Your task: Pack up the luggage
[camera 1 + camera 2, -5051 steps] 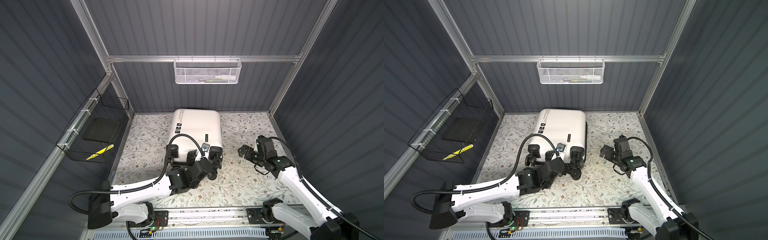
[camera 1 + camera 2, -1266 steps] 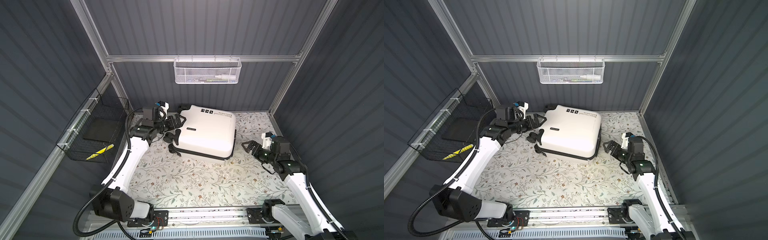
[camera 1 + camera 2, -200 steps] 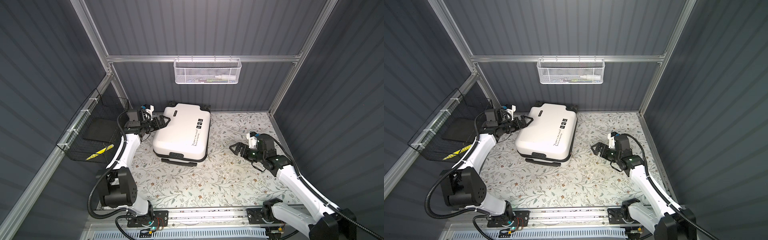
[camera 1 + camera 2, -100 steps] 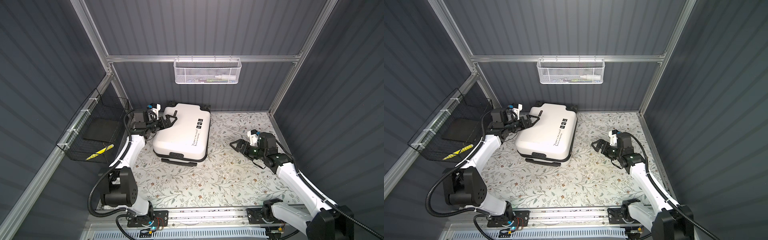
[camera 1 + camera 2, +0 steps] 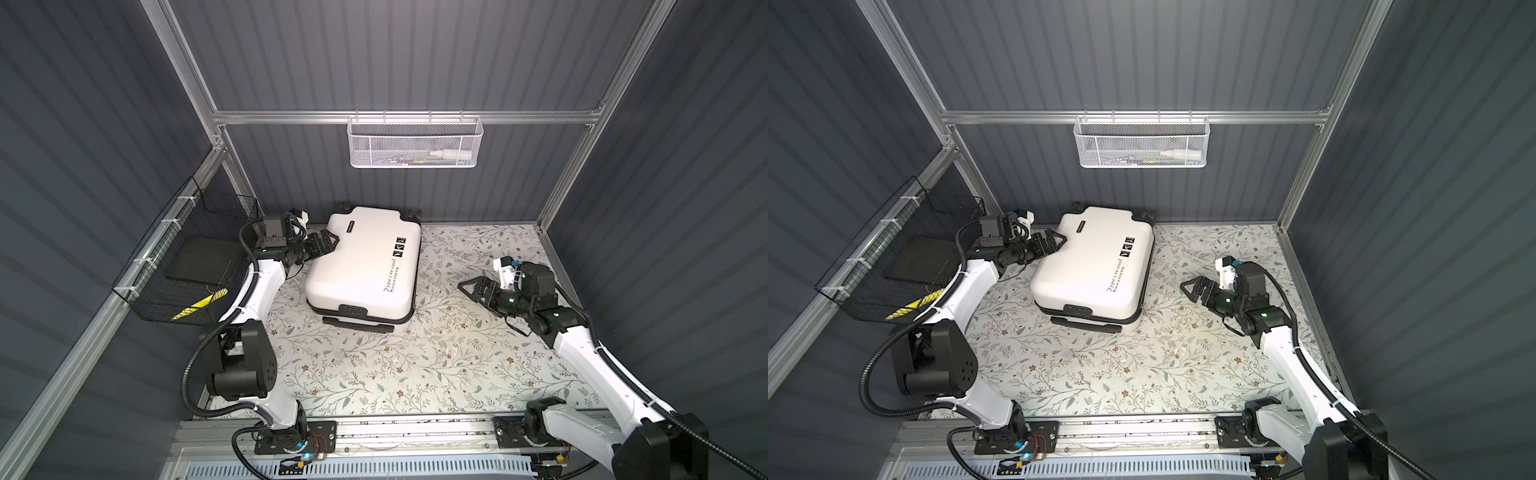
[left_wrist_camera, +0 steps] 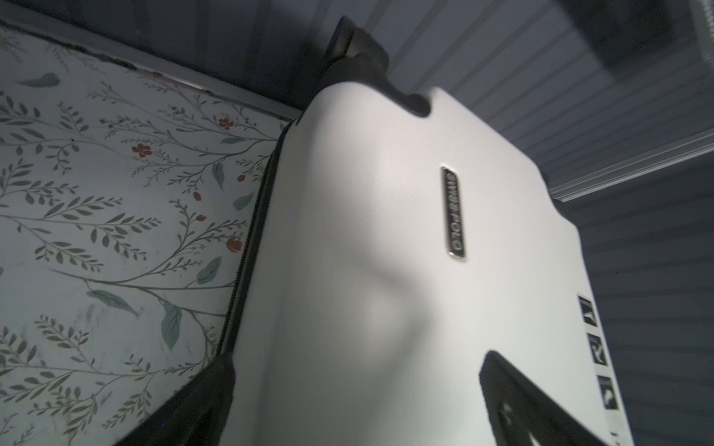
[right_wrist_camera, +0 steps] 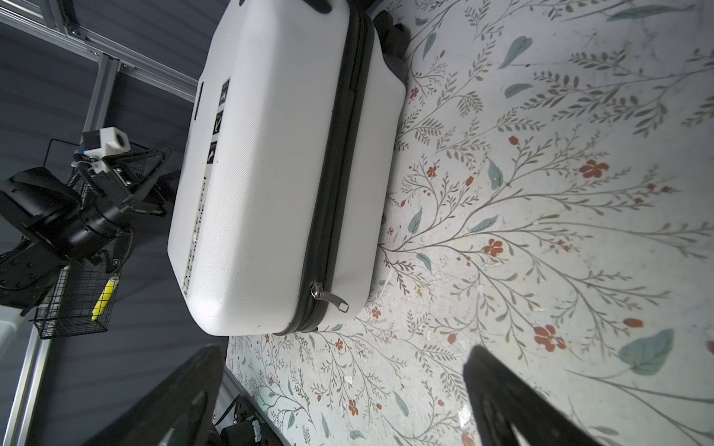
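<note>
Luggage point(image 5: 365, 266) — a small white hard-shell suitcase — lies flat and zipped shut on the floral tabletop point(image 5: 415, 374), left of centre and toward the upper edge of the surface in both top views, close to the grey back wall. Its black wheels point(image 5: 412, 214) point to the wall and its black handle point(image 5: 358, 326) points toward the lower edge of the frame. Black lettering point(image 5: 392, 275) and three small icons run along the shell's right side. The left gripper point(image 5: 329, 241) reaches in from the left with its jaws spread wide at the upper left corner of the luggage. In the left wrist view one of its fingers point(image 6: 201, 397) sits down beside the shell's edge and the other lies over the white top, near a small brand plate point(image 6: 453, 212). Whether either finger touches the shell cannot be told. The right gripper point(image 5: 464, 285) hovers over bare tabletop at the right of the frame, well apart from the suitcase, its jaws also spread wide and holding nothing. The right wrist view shows the black zip line and a silver zip pull point(image 7: 328, 299) at one corner. A white mesh basket point(image 5: 415, 145) hangs on the back wall at upper centre — a black wire basket point(image 5: 162, 303) hangs on the left wall.
</note>
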`<state>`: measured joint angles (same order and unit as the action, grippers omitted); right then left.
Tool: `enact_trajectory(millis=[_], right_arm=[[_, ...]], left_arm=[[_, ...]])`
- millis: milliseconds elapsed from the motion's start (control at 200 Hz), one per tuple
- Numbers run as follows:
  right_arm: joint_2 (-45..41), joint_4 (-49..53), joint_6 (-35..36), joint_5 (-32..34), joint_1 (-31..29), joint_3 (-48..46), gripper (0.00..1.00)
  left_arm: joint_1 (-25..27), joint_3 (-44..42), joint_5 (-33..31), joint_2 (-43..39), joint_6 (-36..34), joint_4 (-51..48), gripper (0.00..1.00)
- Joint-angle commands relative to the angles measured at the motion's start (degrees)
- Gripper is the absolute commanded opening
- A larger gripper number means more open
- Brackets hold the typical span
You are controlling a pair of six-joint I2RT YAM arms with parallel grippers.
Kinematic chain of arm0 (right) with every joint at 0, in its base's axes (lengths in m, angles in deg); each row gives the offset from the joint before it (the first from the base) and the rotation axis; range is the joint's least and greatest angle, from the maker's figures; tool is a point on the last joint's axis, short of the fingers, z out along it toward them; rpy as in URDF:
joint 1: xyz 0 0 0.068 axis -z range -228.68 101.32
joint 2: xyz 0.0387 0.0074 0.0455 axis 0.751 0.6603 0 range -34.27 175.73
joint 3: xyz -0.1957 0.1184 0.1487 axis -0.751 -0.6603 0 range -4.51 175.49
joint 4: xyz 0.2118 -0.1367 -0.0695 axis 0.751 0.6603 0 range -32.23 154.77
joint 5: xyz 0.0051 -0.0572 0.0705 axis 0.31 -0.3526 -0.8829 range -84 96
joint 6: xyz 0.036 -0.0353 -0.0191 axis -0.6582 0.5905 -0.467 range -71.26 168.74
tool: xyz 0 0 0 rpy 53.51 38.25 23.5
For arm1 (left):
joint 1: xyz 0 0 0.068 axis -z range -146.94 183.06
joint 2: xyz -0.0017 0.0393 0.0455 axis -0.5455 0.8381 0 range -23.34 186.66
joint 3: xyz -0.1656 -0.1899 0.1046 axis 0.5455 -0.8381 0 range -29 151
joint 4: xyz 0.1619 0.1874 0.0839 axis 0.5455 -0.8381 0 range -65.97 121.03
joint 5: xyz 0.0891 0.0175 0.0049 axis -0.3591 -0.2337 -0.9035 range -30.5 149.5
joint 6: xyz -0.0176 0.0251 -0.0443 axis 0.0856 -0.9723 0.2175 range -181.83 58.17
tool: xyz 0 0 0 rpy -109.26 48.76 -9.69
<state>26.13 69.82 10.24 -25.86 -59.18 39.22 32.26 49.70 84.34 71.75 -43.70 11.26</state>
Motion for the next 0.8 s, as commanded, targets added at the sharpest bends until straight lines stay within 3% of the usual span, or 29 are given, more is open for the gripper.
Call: enact_trajectory(millis=[0, 285, 795], right_arm=[[-1.16, 1.31, 1.32, -1.33, 0.7, -0.66, 0.99], [-1.47, 0.53, 1.51, -2.55, 1.53, -1.86, 0.99], [4.2, -2.56, 1.87, -4.94, 2.24, 0.7, 0.99]], left_arm=[[0.22, 0.92, 1.84, 0.54, -2.16, -1.65, 1.0], [1.14, -3.02, 12.35, -1.13, 2.14, 5.67, 1.0], [15.27, -4.23, 9.86, 0.81, 9.58, 14.77, 1.0]])
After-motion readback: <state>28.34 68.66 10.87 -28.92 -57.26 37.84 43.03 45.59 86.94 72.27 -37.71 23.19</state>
